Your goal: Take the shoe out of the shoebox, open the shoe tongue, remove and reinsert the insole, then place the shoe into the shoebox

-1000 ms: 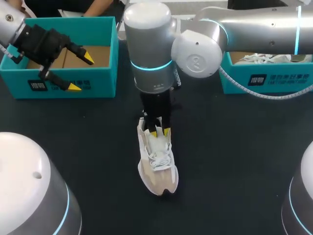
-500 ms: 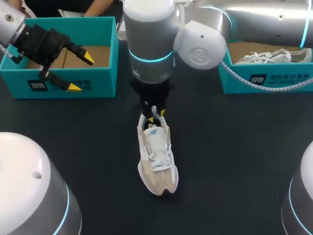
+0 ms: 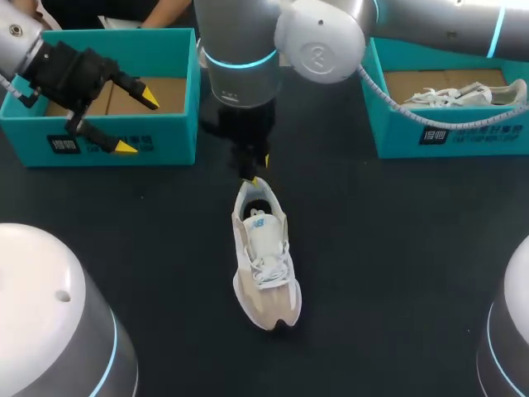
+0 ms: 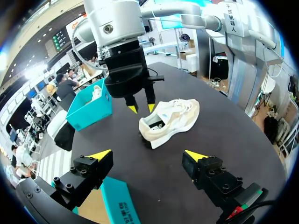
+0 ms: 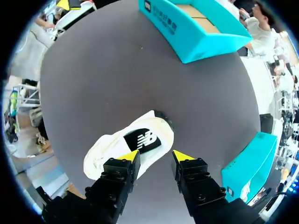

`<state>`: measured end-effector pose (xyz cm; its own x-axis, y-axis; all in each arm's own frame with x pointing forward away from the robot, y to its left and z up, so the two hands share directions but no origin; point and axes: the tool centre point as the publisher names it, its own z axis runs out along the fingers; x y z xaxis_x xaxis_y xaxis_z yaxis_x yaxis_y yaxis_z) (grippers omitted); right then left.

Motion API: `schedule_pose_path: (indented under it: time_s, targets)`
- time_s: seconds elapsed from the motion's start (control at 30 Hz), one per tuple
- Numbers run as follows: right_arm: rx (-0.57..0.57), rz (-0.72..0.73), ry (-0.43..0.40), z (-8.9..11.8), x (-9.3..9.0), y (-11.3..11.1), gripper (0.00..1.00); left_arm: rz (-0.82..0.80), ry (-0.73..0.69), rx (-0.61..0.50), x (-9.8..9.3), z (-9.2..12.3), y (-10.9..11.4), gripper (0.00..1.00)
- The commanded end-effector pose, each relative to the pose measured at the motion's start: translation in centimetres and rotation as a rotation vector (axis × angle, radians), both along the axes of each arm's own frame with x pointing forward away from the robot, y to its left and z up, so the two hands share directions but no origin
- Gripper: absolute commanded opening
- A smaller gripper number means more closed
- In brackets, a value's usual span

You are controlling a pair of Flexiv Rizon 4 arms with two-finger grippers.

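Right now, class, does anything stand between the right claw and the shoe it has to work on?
Nothing visible does. The right claw hangs open close above the heel end of the shoe, with only air between. The left claw is far off, by a box.

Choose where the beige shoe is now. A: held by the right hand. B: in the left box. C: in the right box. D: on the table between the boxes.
D: the shoe lies on the table, and the right hand near its heel is open.
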<state>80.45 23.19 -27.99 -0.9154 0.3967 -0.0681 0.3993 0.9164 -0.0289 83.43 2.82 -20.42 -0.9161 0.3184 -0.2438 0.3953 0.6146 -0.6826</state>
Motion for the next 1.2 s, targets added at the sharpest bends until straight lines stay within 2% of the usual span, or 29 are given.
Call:
schedule_pose_path:
  time_s: [0.03, 0.13, 0.2, 0.23, 0.27, 0.3, 0.37, 0.47, 0.6, 0.73, 0.87, 0.93, 0.97, 1.07, 1.2]
  targets:
    - [-0.091, 0.265, -0.053, -1.2, 0.5, 0.7, 0.45, 0.001, 0.0, 0.005, -0.1, 0.0, 0.0, 1.0]
    - [-0.086, 0.267, -0.051, -1.4, 0.6, 0.7, 0.45, 0.001, 0.0, 0.005, -0.1, 0.0, 0.0, 1.0]
    - [-0.103, 0.314, -0.083, -3.1, 0.9, 0.7, 0.48, 0.001, 0.0, 0.005, -0.1, 0.0, 0.0, 1.0]
    - [-0.103, 0.314, -0.083, -3.1, 0.9, 0.7, 0.48, 0.001, 0.0, 0.005, -0.1, 0.0, 0.0, 1.0]
    - [-0.113, 0.336, -0.096, -3.9, 1.1, 0.6, 0.61, 0.001, 0.0, 0.005, -0.1, 0.0, 0.0, 1.0]
    - [-0.114, 0.342, -0.102, -4.1, 1.2, 0.5, 0.62, 0.001, 0.0, 0.005, -0.1, 0.0, 0.0, 1.0]
    - [-0.11, 0.367, -0.111, -4.9, 1.5, 0.4, 0.53, 0.001, 0.0, 0.005, -0.1, 0.0, 0.0, 1.0]
    - [-0.113, 0.385, -0.114, -5.7, 1.9, 0.3, 0.59, 0.001, 0.0, 0.005, -0.1, 0.0, 0.0, 1.0]
    - [-0.101, 0.411, -0.126, -6.7, 2.7, 0.4, 0.52, 0.001, 0.0, 0.005, -0.1, 0.0, 0.0, 1.0]
    - [-0.106, 0.432, -0.132, -7.3, 3.1, 0.0, 0.49, 0.001, 0.0, 0.005, -0.1, 0.0, 0.0, 1.0]
    - [-0.107, 0.441, -0.133, -7.6, 3.1, -0.4, 0.35, 0.001, 0.0, 0.005, -0.1, 0.0, 0.0, 1.0]
    - [-0.106, 0.441, -0.134, -7.7, 3.2, -0.7, 0.14, 0.001, 0.0, 0.005, -0.1, 0.0, 0.0, 1.0]
    - [-0.109, 0.439, -0.14, -7.7, 3.2, -0.8, 0.0, 0.001, 0.0, 0.005, -0.1, 0.0, 0.0, 1.0]
    - [-0.105, 0.436, -0.141, -7.3, 3.1, -0.8, 0.0, 0.001, 0.0, 0.005, -0.1, 0.0, 0.0, 1.0]
    - [-0.062, 0.41, -0.122, -5.6, 2.0, -0.5, 0.0, 0.001, 0.0, 0.005, -0.1, 0.0, 0.0, 1.0]
